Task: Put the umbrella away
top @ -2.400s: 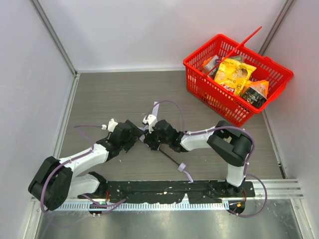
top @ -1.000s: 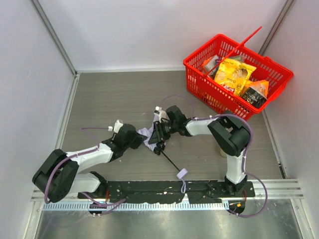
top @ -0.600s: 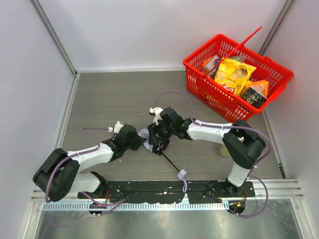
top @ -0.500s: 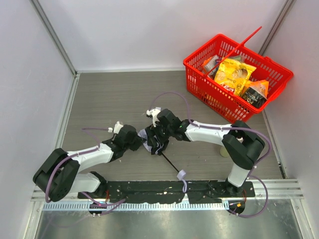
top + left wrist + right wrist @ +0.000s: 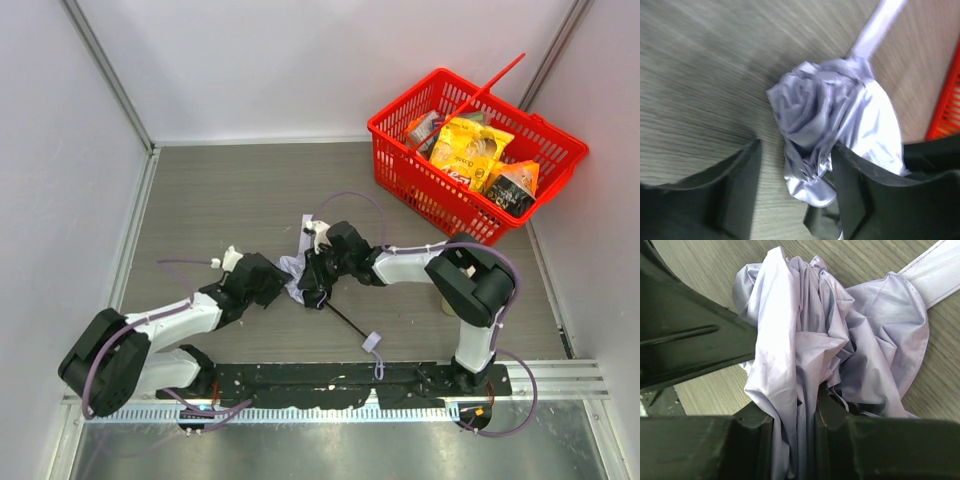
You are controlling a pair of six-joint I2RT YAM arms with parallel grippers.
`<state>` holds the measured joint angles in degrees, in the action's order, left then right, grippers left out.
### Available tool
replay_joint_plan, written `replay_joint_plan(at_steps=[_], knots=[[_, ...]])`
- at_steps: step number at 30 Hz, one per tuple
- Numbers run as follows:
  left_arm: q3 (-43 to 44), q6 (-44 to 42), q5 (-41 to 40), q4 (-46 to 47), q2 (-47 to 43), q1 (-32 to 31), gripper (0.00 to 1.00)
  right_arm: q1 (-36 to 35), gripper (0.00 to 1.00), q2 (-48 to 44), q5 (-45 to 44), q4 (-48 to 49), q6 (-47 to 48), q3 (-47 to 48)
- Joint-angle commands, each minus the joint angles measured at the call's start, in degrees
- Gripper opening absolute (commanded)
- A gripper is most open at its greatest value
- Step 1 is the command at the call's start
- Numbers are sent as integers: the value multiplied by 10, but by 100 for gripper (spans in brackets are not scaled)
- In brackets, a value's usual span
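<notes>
The umbrella (image 5: 293, 270) lies on the table as a crumpled bunch of pale lavender fabric. Its thin black shaft (image 5: 345, 320) runs to the small pale handle (image 5: 372, 342) near the front. My right gripper (image 5: 311, 277) is shut on a fold of the fabric (image 5: 795, 405). My left gripper (image 5: 272, 285) is open. Its fingers (image 5: 737, 190) stand either side of the fabric's lower end (image 5: 810, 165), which lies against the right finger. The flat strap (image 5: 875, 30) sticks out beyond the bunch.
A red basket (image 5: 395, 135) with snack packets stands at the back right, and its edge shows in the left wrist view (image 5: 946, 112). Grey walls close the left, back and right sides. A small pale object (image 5: 448, 303) lies by the right arm's elbow.
The right gripper was already at the fabric and closed on it; its elbow has swung back toward the left. The left gripper edged closer. The handle shifted a little.
</notes>
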<state>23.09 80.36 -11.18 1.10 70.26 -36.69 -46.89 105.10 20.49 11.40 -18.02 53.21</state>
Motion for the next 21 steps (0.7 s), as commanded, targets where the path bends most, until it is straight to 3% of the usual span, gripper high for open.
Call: replay_joint_plan(at_steps=[1,2,7,12,16,21], knots=[[-27,-13,-9,-92,-40,-2,85,20,1,43,64,46,-11,-41],[-27,-9,-9,-94,-49,-3,99,23,1,44,86,66,-24,-43],[-24,25,-2,-74,-50,-2,100,33,1,41,130,100,-53,-48],[20,53,-18,-82,7,-3,100,31,1,35,152,138,-72,-52],[6,65,-34,-19,-1,-4,100,32,1,35,153,131,-68,-50],[23,82,-57,-52,2,-4,100,32,1,23,156,115,-47,-49]])
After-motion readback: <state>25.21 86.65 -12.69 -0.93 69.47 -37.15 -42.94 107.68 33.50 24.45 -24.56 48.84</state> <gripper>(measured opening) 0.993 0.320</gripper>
